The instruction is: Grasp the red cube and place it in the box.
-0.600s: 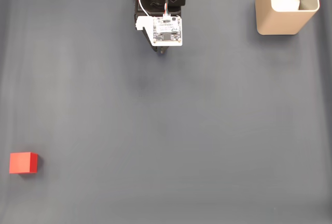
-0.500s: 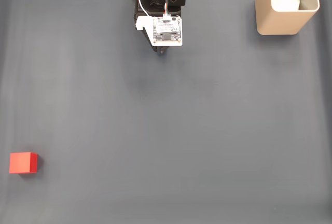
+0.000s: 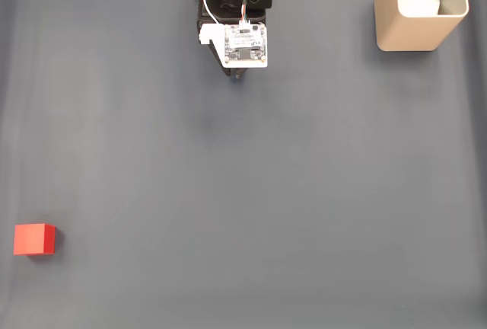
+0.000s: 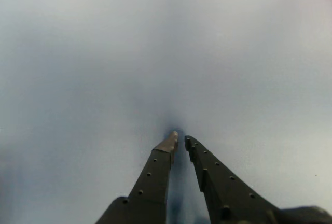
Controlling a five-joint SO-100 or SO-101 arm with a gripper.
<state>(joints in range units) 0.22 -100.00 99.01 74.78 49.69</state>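
Red cube unmarked; beige box unlabelled; board print illegible.

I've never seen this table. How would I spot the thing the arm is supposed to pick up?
In the fixed view, a dark grey mat covers the table. Follow it to the lower left corner, far from the arm at the top and the beige box at top right. There sits the red cube, small, alone, the mat's sole bright colour.

red cube far from box

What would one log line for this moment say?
gripper: shut, empty, near base | cube: mat, lower left, untouched | box: upper right | stage: grasp not started
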